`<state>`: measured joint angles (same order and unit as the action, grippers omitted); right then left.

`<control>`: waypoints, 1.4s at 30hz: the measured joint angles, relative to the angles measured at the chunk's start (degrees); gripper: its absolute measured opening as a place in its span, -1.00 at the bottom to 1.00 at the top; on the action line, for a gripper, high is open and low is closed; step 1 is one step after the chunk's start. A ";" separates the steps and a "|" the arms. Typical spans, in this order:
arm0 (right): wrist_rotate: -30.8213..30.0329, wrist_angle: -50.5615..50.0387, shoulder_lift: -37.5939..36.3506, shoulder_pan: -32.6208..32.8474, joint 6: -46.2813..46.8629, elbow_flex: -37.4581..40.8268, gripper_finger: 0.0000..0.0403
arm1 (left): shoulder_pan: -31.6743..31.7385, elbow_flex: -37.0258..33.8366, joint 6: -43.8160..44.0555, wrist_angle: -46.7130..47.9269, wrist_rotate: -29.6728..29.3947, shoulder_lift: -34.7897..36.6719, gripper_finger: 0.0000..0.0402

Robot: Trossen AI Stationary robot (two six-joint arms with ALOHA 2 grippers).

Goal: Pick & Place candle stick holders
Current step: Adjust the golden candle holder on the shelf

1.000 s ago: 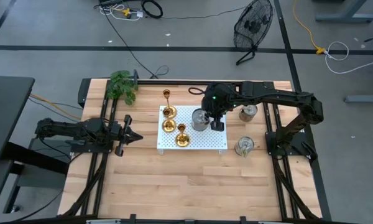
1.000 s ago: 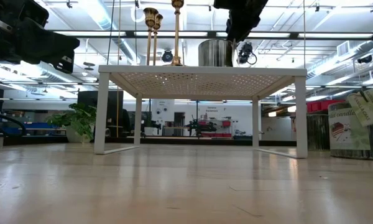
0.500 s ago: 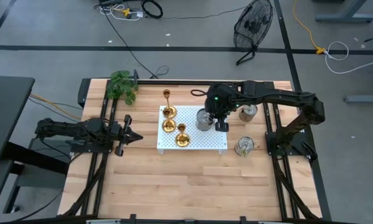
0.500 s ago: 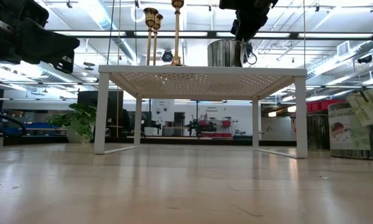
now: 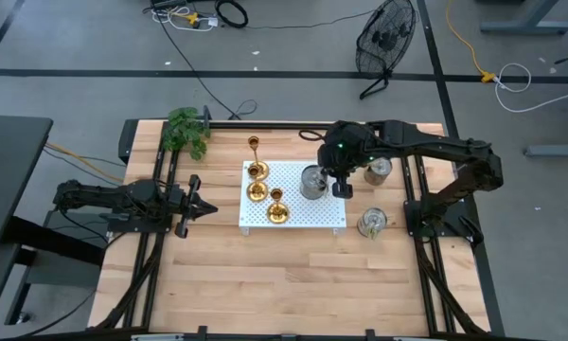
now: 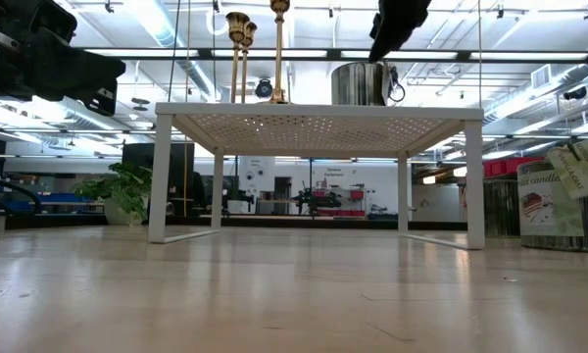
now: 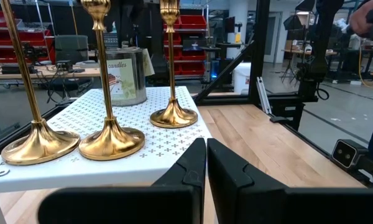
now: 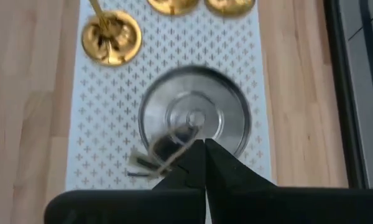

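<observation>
Brass candle stick holders [image 5: 257, 170] — three stand along the left edge of the white perforated stand [image 5: 331, 220]. Our right gripper [image 5: 342, 188], jaws together and empty, hovers over the silver tin [image 5: 310, 181]; left gripper [image 5: 204, 207] waits, jaws together. Next we judge — open, descend on a stem.

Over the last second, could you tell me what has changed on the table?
The right gripper, shut and empty, drifted sideways across the white perforated stand toward the right arm's own side, and the silver tin beneath it shifted slightly the same way. The three gold candle stick holders, the left gripper and the two tins off the stand stayed put.
</observation>
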<state>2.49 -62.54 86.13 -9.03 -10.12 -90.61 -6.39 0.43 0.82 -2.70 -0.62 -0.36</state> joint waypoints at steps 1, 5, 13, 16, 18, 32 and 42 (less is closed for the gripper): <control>0.13 0.42 -0.18 0.27 -0.27 0.00 -1.00 | 0.00 0.00 0.00 0.00 0.01 0.00 -0.91; 3.99 2.35 -0.65 2.04 -3.42 0.00 -1.00 | 0.00 -0.01 0.00 0.00 0.00 0.00 -0.91; 9.10 8.47 -0.63 7.03 -14.05 0.00 -1.00 | 0.00 -0.02 0.00 0.00 0.00 0.00 -0.91; 9.13 10.37 -0.36 9.11 -19.64 0.00 -1.00 | 0.00 0.00 0.00 0.00 0.01 0.00 -0.91; 9.13 10.60 -0.04 10.41 -23.95 0.00 -1.00 | 0.00 0.00 0.00 0.00 0.00 0.01 -0.91; 6.49 10.47 3.93 18.44 -50.54 -0.02 -1.00 | 0.00 -0.02 0.00 -0.02 0.01 0.00 -0.91; 2.38 11.70 9.29 19.64 -55.28 -0.02 -1.00 | 0.00 0.00 0.00 0.00 -0.01 0.00 -0.91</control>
<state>4.86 -50.84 95.41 10.61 -65.41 -90.63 -6.39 0.42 0.82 -2.70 -0.62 -0.36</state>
